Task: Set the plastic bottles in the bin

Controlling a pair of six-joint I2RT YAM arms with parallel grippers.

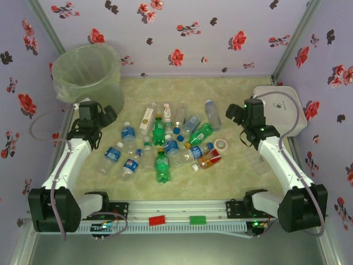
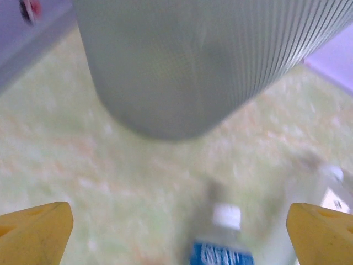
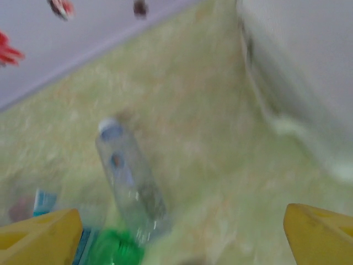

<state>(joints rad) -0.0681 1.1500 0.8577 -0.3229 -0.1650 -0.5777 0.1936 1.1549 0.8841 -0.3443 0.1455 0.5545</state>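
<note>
Several plastic bottles (image 1: 165, 144), clear and green with one reddish (image 1: 210, 160), lie in a loose pile mid-table. The bin (image 1: 110, 94), lined with a pale green bag, stands at the back left. My left gripper (image 1: 103, 117) hovers between the bin and the pile, open. In the left wrist view its yellow fingertips (image 2: 38, 232) stand wide apart, with the bin (image 2: 193, 66) ahead and a white-capped, blue-labelled bottle (image 2: 223, 245) below. My right gripper (image 1: 234, 113) is open near the pile's right side. Its view is blurred and holds a clear bottle (image 3: 129, 176) and a green one (image 3: 113, 249).
A white lidded box (image 1: 284, 107) sits at the back right, close to my right gripper, and fills the right of the right wrist view (image 3: 309, 83). A small white tape roll (image 1: 221, 144) lies at the pile's right edge. Floral walls enclose the table.
</note>
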